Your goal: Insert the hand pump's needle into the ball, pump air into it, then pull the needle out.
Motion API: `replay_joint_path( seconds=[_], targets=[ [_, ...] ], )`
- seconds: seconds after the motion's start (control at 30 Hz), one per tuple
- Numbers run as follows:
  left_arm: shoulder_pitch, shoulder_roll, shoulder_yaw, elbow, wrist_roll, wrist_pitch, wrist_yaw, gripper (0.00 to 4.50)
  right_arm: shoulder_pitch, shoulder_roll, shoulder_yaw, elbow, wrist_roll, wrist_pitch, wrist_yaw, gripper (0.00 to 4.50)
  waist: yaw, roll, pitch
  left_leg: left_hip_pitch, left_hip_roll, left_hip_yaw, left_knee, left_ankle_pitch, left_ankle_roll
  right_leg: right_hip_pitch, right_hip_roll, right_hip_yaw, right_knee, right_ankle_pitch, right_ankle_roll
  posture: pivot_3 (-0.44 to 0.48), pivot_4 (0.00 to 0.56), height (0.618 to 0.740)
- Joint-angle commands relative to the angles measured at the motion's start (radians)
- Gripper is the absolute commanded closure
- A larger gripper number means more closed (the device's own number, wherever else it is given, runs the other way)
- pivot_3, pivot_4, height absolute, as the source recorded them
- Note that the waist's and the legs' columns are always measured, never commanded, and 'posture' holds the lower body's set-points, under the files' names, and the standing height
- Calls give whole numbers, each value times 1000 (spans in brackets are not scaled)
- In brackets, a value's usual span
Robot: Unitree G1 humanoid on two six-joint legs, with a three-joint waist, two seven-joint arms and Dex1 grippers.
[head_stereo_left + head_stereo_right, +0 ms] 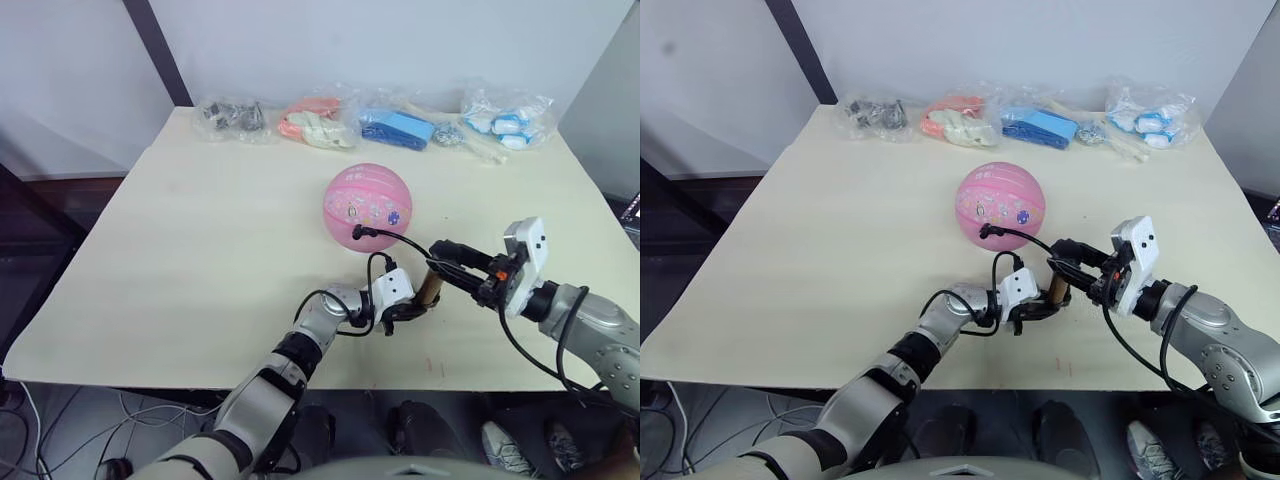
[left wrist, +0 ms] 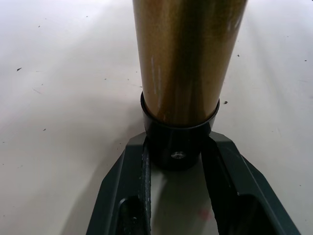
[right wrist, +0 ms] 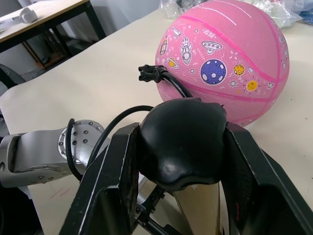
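The pink ball [image 1: 368,207] with cartoon prints sits round on the table's middle. The hand pump [image 1: 430,290] stands tilted near the front edge, in front of the ball. My left gripper [image 2: 178,147] is shut on its black bottom cap [image 2: 177,142], below the brass cylinder [image 2: 186,58]. My right gripper [image 3: 181,142] is shut on the black handle [image 3: 182,139] at the pump's top. A thin black hose [image 1: 405,242] arcs from the pump to a small black fitting [image 3: 149,73] against the ball's lower left side. The needle's pin is hidden.
Several clear bags lie along the table's far edge: grey parts [image 1: 232,117], a pink-white item [image 1: 315,120], blue items [image 1: 400,127] and blue-white items [image 1: 507,120]. The table's front edge [image 1: 200,372] runs just below my grippers.
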Motion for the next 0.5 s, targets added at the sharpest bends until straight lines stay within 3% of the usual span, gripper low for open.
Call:
replay_joint_path(
  seconds=[0.03,0.27,0.5],
  targets=[
    [44,24,-35,71,47,24,-17,3485,-21,-39,-56,21,37,107,-16,2775,1,1,1,0,0,0,0,0,0,0,0,0,0,0,0,0,150,740],
    [43,18,-34,75,48,21,-15,3485,-211,-148,-275,-27,317,238,-90,2775,6,11,12,-4,-2,0,0,0,0,-3,-3,0,-1,1,-1,0,150,740],
    [45,17,-35,72,48,22,-17,3485,-370,-310,-412,21,596,313,-178,2775,6,10,17,-6,-4,0,0,0,0,-3,-7,-2,-2,2,-3,0,150,740]
  ],
)
